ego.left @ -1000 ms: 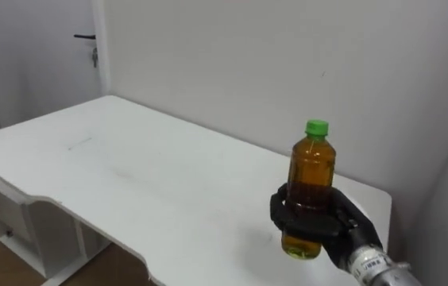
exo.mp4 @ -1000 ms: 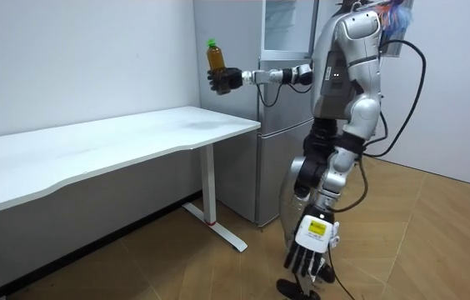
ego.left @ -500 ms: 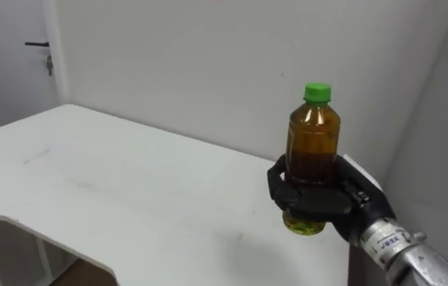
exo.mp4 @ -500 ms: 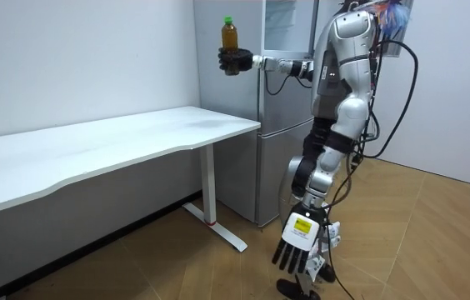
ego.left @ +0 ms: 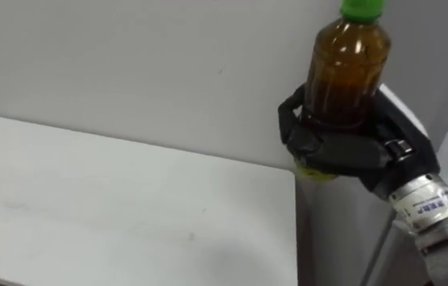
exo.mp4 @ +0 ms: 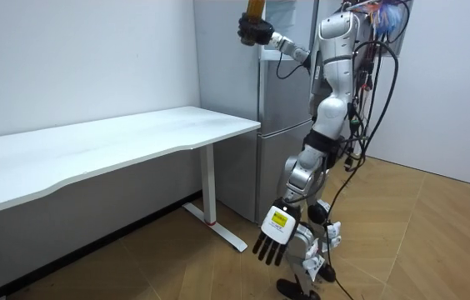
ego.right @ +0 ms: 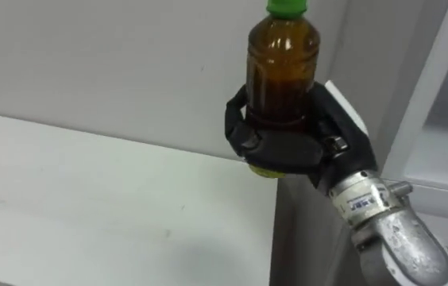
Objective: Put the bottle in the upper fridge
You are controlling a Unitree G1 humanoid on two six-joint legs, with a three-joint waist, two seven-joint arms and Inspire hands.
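The bottle point(ego.left: 347, 71) is up in the air, upright, amber liquid inside and a green cap point(ego.left: 361, 8) on top. The right robot hand point(ego.left: 343, 147) has it: dark fingers curled round the lower half of the body, thumb coming round the other side, so it's a full wrap and not a fingertip pinch. The bottom of the bottle pokes out just under the fingers (there's a bit of yellowish label down there, can't read it).

From the head camera the bottle sits against a plain pale wall point(ego.left: 129, 63), above the far corner of the white table point(ego.left: 129, 214) and not touching it. Just to the right of the bottle is the fridge point(ego.right: 446, 103), and a pale shelf shows inside its upper part.

In the room view the robot stands on the wood floor point(exo.mp4: 435, 242) right in front of the grey fridge, past the end of the table. Its right arm reaches up and out towards the room view's left, holding the bottle level with the top section of the fridge, near its front corner. The left robot hand point(exo.mp4: 270, 242) hangs low beside the leg, fingers straight and spread, holding nothing.
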